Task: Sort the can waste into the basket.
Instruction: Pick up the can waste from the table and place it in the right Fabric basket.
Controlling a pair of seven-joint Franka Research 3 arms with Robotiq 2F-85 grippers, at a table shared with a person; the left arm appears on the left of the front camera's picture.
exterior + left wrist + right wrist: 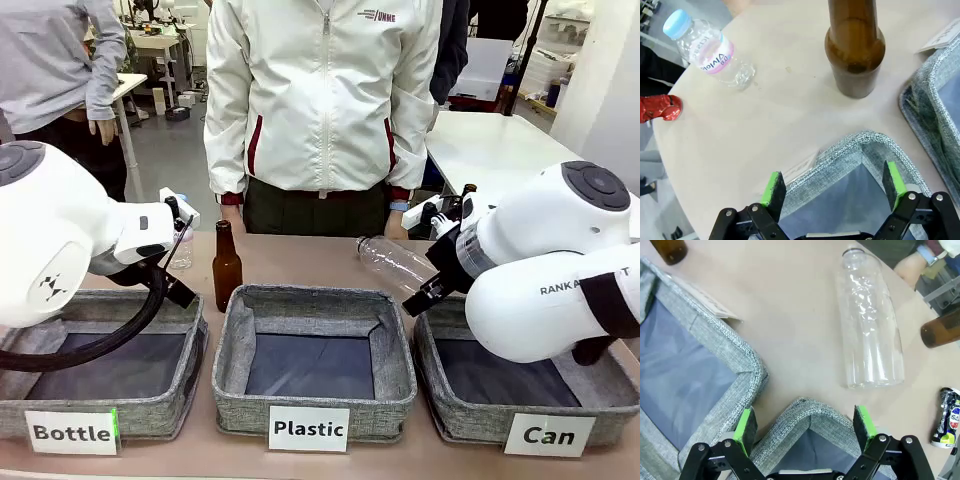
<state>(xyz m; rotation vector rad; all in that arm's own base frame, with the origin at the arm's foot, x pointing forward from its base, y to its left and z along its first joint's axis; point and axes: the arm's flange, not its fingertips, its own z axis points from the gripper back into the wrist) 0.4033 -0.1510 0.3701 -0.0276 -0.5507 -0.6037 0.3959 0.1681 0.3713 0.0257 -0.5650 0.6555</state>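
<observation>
Left gripper: jaws apart, over the corner of a grey basket.
Red can: crushed, at the tabletop's edge.
Plastic bottle: upright near that edge (blue cap).
Brown bottle: upright, farther in.

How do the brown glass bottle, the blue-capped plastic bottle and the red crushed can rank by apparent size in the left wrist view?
1. brown glass bottle, largest, though its top is cropped.
2. blue-capped plastic bottle.
3. red crushed can, smallest as seen, but cut by the picture's left edge, so its full size is unsure.
</observation>
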